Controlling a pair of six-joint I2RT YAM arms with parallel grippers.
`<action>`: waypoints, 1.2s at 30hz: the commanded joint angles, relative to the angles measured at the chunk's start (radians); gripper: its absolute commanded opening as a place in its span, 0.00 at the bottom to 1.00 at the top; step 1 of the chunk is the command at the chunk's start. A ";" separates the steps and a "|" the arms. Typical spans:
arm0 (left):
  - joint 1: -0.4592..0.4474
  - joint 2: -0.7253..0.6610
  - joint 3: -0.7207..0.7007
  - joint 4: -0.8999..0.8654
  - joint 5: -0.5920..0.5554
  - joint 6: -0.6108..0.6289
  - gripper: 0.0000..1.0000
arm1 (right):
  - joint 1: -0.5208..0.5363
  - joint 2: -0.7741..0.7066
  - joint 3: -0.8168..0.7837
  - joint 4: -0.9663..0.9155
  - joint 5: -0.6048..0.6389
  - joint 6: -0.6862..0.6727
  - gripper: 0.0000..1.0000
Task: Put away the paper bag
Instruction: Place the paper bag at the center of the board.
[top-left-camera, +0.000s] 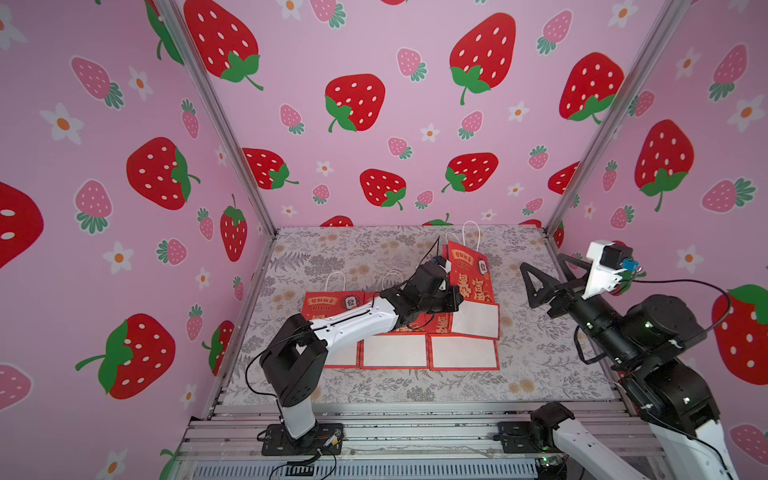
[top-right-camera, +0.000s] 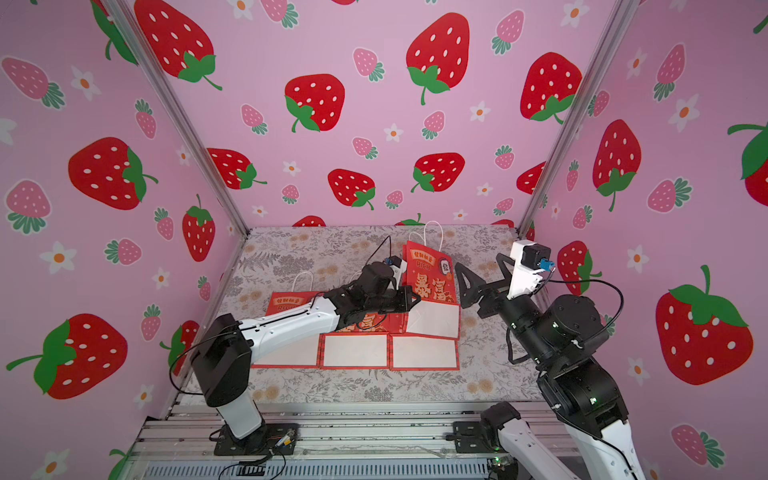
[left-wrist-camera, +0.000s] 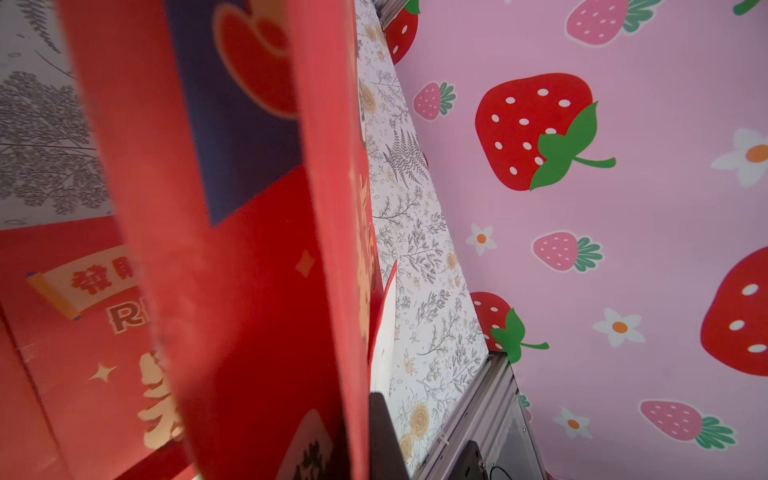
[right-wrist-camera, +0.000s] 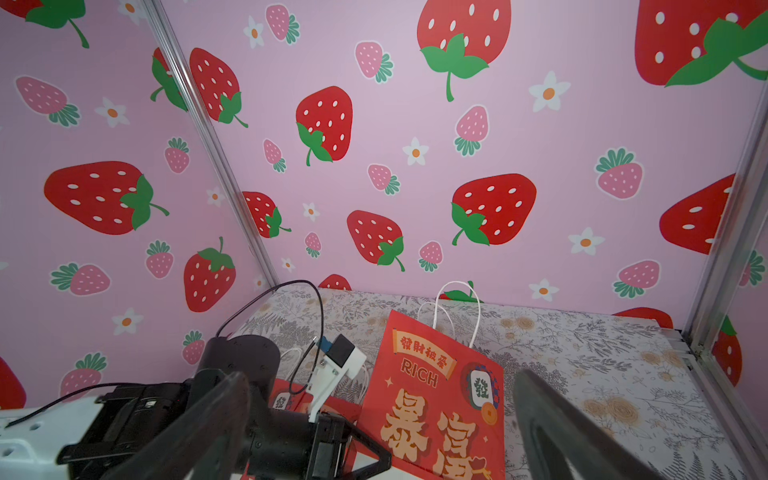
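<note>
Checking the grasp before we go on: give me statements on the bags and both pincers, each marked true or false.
1. The left pincer is shut on the raised red bag. True.
2. The right pincer grips the bag's handles. False: it is open, off to the side of the bag and touching nothing.
3. Three flat bags lie in a row on the table. True.
4. The raised red bag lies flat like the others. False: it is tilted up, with its white handles at the top.
</note>
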 joint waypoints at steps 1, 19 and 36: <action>-0.022 0.067 0.127 0.079 0.033 -0.039 0.00 | -0.004 -0.012 -0.009 -0.002 0.022 -0.019 0.99; -0.111 0.424 0.387 0.208 0.125 -0.227 0.00 | -0.003 -0.038 -0.006 -0.043 0.054 -0.043 0.99; -0.151 0.571 0.505 0.191 0.092 -0.316 0.00 | -0.004 -0.024 -0.006 -0.079 0.037 -0.040 0.99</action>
